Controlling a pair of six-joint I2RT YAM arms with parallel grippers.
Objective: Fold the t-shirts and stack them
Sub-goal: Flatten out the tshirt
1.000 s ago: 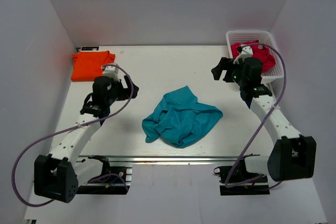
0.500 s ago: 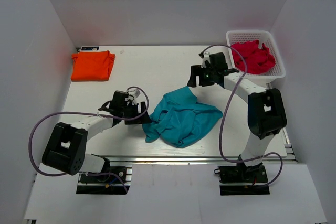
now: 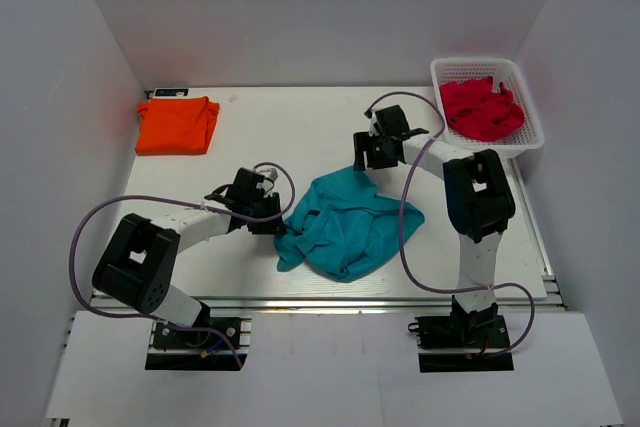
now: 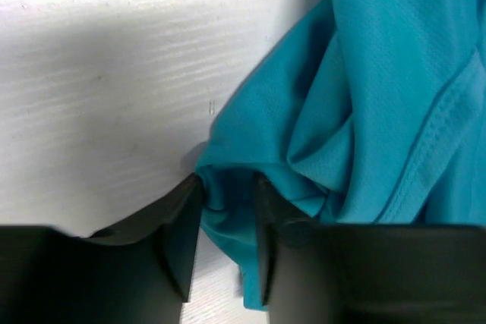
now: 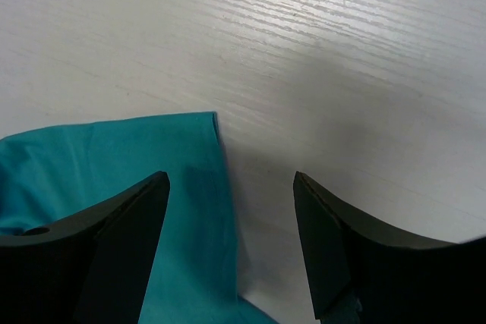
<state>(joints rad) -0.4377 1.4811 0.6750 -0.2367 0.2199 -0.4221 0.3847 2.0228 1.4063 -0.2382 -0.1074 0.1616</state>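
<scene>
Pinching a bunched fold at the left edge of the crumpled teal t-shirt, the left claw stands narrow on the cloth. The right claw hangs wide apart over that shirt's far corner. The orange t-shirt lies folded well off to its far left on the tabletop.

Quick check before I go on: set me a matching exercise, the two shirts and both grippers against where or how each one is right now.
Things:
1. teal t-shirt
2. orange t-shirt
3. left gripper
4. right gripper

Place or state:
a. pinching a bunched fold of teal fabric
b. crumpled in the middle of the table
c. open above a flat teal corner
d. folded at the far left corner of the table

Pairs: 1-b, 2-d, 3-a, 4-c
</scene>
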